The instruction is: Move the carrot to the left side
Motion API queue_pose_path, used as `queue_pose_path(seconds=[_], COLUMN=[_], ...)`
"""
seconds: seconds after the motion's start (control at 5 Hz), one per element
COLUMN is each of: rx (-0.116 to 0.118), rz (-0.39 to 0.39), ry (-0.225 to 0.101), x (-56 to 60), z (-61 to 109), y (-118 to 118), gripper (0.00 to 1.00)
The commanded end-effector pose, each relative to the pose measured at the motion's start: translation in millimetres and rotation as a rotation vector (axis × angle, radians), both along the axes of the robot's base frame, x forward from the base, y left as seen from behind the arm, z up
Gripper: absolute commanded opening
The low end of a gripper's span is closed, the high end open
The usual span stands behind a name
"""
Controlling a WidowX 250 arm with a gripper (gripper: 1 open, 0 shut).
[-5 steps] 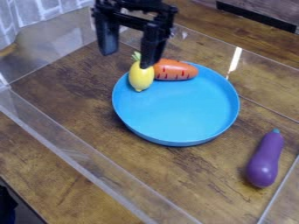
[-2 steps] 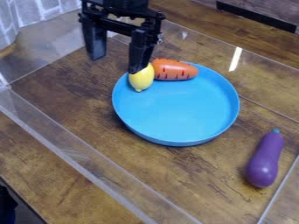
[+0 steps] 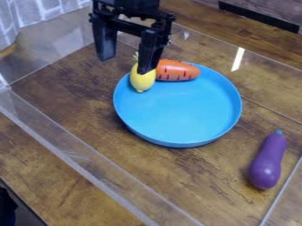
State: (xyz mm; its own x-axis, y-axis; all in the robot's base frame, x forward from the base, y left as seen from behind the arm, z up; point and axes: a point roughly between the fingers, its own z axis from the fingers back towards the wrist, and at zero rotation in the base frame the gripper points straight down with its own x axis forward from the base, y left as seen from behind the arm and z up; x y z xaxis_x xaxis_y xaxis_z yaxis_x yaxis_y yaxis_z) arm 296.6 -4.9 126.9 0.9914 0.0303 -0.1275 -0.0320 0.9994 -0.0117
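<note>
The carrot (image 3: 178, 71) is a stubby orange-red toy lying on the far rim of the blue plate (image 3: 189, 115), its stem end pointing left. It rests against a yellow lemon-like fruit (image 3: 141, 79). My gripper (image 3: 127, 55) hangs open above and to the left of the carrot, pointing straight down. Its right finger (image 3: 150, 55) stands just over the yellow fruit, and its left finger (image 3: 106, 44) is over the wooden table beyond the plate. Nothing sits between the fingers.
A purple eggplant (image 3: 268, 161) lies on the wooden table to the right of the plate. Clear plastic walls (image 3: 71, 141) run along the left and front of the table. Bare wood shows to the left of the plate.
The gripper shifted slightly sideways and back, staying open over the plate's far-left rim. The carrot, yellow fruit and eggplant have not moved.
</note>
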Motion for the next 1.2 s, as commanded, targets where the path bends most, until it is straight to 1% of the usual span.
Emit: queue_pose_path(seconds=[0.0, 0.2, 0.4, 0.6, 0.8, 1.0], rx=[0.004, 0.002, 0.001, 0.005, -0.003, -0.016], rz=[0.050, 0.096, 0.071, 0.053, 0.007, -0.041], ry=[-0.064, -0.059, -0.045, -0.044, -0.051, -0.057], x=[10.2, 8.1, -1.9, -11.9, -7.2, 1.0], z=[22.6, 23.5, 15.5, 13.4, 25.6, 29.5], y=[0.7, 1.4, -0.9, -0.6, -3.3, -7.0], gripper=[1.00, 1.00, 1.00, 1.00, 1.00, 1.00])
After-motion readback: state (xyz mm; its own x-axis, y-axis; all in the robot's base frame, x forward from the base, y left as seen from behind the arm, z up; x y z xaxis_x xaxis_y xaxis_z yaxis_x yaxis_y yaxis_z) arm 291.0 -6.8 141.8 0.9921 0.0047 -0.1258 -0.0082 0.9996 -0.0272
